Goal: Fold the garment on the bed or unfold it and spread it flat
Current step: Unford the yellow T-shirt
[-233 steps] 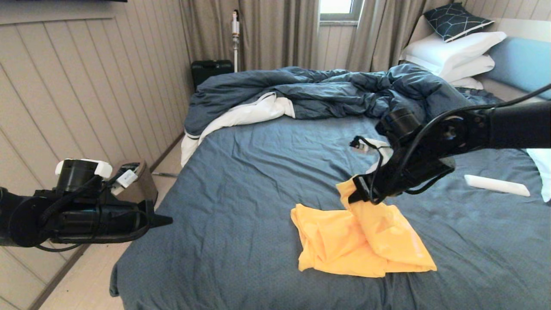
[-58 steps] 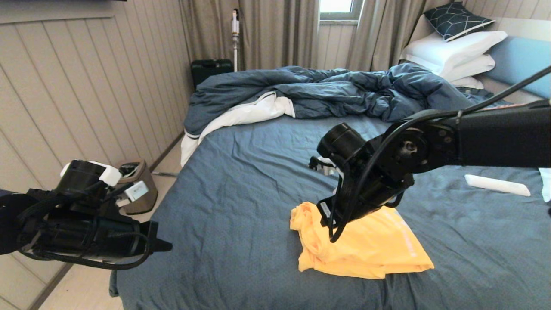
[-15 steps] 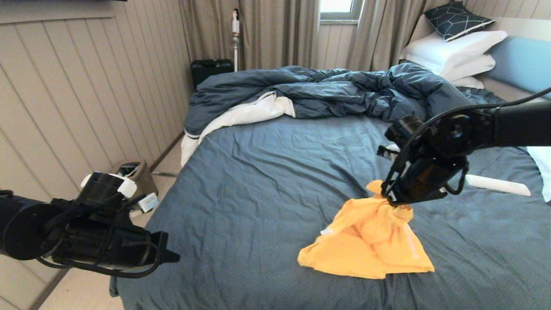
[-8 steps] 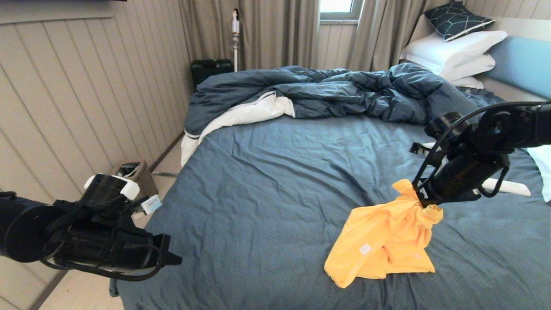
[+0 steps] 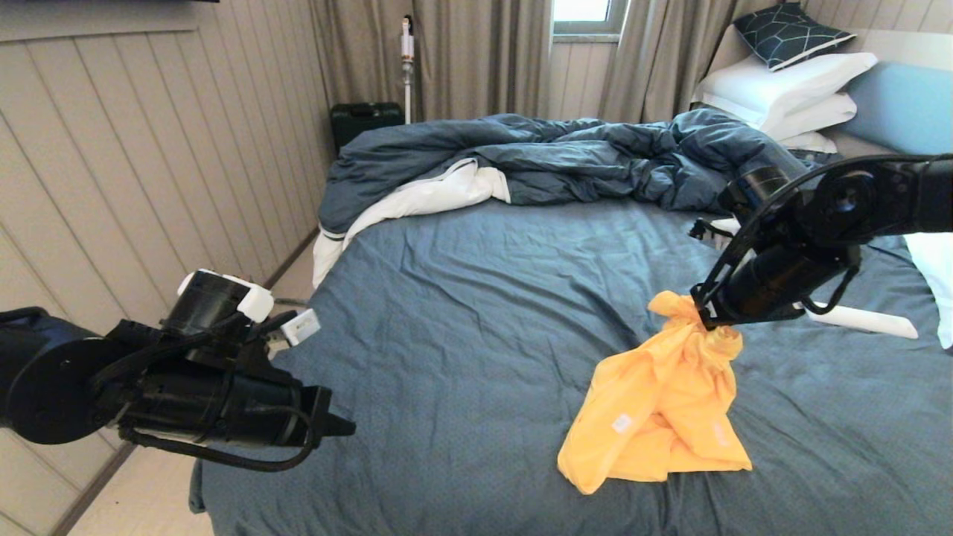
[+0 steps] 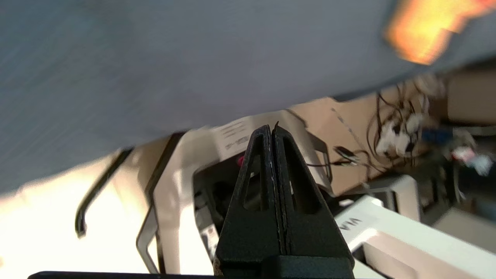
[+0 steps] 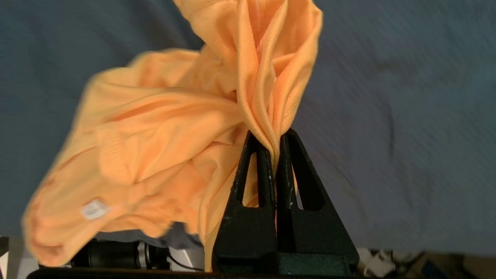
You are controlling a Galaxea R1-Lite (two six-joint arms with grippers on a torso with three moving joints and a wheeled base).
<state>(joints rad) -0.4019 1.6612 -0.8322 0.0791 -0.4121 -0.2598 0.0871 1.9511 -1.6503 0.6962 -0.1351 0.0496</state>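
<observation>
The yellow garment [image 5: 659,406] hangs bunched from my right gripper [image 5: 703,320], which is shut on a pinch of its fabric above the right half of the bed [image 5: 461,313]. Its lower folds still rest on the dark blue sheet, and a small white label shows on it. In the right wrist view the cloth [image 7: 162,143] is squeezed between the black fingertips of the right gripper [image 7: 276,136]. My left gripper [image 5: 339,426] is shut and holds nothing, hovering at the bed's near left corner; in its wrist view the left gripper [image 6: 271,130] points past the bed's edge.
A rumpled dark blue duvet [image 5: 551,160] lies across the far side of the bed, with white pillows [image 5: 782,93] at the blue headboard [image 5: 904,104]. A white flat object [image 5: 871,320] lies on the sheet just behind my right arm. A small bin [image 5: 287,298] stands beside the bed on the left.
My right gripper has pulled the garment to the right and then moved its held part left and toward the far side of the bed, so it now stretches longer over the sheet. My left arm has moved up and right toward the bed.
</observation>
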